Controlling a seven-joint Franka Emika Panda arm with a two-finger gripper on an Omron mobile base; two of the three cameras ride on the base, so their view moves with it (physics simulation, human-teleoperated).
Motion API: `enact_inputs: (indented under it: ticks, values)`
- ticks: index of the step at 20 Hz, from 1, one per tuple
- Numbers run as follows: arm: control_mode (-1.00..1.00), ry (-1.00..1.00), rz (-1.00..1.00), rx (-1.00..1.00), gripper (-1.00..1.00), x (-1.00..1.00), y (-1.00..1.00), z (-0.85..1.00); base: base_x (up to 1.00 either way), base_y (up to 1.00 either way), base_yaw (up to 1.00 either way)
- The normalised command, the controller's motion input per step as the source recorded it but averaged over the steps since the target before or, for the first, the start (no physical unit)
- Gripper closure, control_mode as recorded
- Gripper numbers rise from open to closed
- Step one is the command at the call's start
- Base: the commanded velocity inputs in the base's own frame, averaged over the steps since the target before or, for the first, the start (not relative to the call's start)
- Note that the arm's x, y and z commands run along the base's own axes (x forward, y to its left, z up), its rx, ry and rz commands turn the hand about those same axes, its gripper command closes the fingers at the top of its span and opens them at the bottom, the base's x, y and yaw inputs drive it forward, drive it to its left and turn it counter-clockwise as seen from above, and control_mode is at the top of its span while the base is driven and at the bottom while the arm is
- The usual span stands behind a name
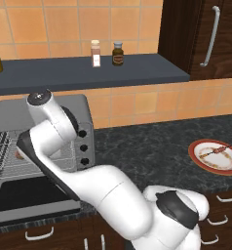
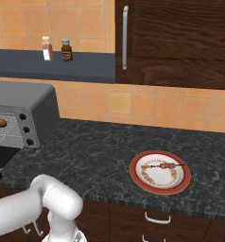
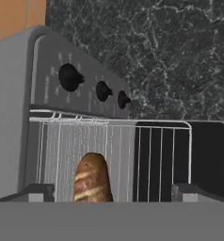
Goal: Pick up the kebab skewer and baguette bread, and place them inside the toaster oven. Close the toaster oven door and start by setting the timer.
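I see my gripper spread wide and grasping nothing, with the baguette bread lying between its tips on the wire rack of the toaster oven. The toaster oven door is folded down flat toward the front edge of the desk. The kebab skewer rests on a plate well apart to the right, near the desk edge, with open dark stone between.
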Motion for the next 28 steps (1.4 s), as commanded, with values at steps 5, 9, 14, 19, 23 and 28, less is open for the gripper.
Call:
enact_inputs:
  ticks: [5,9,14,19,23,28]
  values:
    - [-1.0,0.02,0.02,0.0,-1.0,-0.22,-1.0,0.14,0.0,0.0,0.0]
    - [-1.0,0.01,0.04,0.0,-1.0,-0.09,-1.0,0.14,0.0,0.0,0.0]
    - [-1.0,0.0,0.03,0.0,-1.0,-0.02,-1.0,0.03,0.0,0.0,0.0]
    - [-1.0,0.0,0.02,0.0,-1.0,0.0,-1.0,0.0,0.0,0.0,0.0]
    - [-1.0,0.0,0.05,0.01,-1.0,0.05,-1.0,0.0,0.0,0.0,0.0]
    - [-1.0,0.0,0.07,0.03,-1.0,0.17,-0.99,0.0,0.0,0.0,0.0]
